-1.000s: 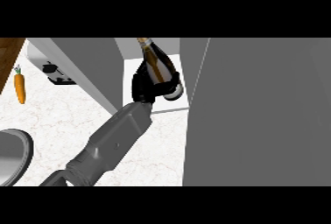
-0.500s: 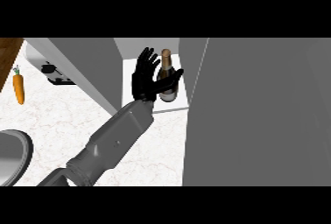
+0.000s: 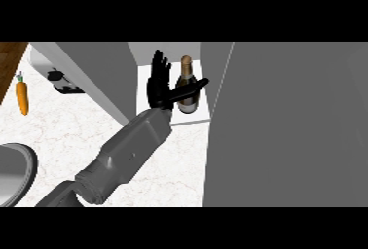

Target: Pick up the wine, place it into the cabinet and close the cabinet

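1. A carrot (image 3: 22, 97) lies on the counter (image 3: 64, 131) at far left, next to a wooden strip (image 3: 10, 53) in the corner.
2. A grey pan (image 3: 14, 172) shows at the left edge, low down.
3. A small dark appliance (image 3: 63, 82) sits near the cabinet's (image 3: 101, 73) left wall.
4. One grey forearm rises from the lower edge to the cabinet opening. Which hand (image 3: 158, 87) this is cannot be told.
5. Its fingers point straight up, thumb spread toward the wine (image 3: 187, 87); the hand is open and grips nothing.
6. The wine stands upright inside the cabinet, just right of the hand.
7. The grey door (image 3: 287, 121) fills the right side, standing open.
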`<action>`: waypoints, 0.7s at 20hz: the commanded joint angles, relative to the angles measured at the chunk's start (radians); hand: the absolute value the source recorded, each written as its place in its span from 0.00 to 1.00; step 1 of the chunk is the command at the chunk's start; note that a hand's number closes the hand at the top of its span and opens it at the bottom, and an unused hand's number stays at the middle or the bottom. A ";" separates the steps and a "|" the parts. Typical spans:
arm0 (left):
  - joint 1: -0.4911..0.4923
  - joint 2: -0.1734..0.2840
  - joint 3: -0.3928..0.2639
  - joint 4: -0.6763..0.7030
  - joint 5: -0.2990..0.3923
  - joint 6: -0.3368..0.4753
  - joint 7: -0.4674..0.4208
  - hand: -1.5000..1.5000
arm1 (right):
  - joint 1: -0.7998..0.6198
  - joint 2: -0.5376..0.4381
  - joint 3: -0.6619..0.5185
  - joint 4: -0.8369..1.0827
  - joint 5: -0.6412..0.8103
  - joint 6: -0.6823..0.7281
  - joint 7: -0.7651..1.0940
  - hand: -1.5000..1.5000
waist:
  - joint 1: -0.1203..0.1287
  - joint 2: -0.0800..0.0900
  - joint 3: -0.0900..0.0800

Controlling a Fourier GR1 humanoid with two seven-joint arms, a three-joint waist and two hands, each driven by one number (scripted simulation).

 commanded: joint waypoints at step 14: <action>0.001 0.000 -0.128 -0.070 0.007 0.055 -0.109 0.00 | 0.015 0.004 0.013 -0.011 -0.003 0.000 0.002 0.00 | 0.028 -0.010 0.000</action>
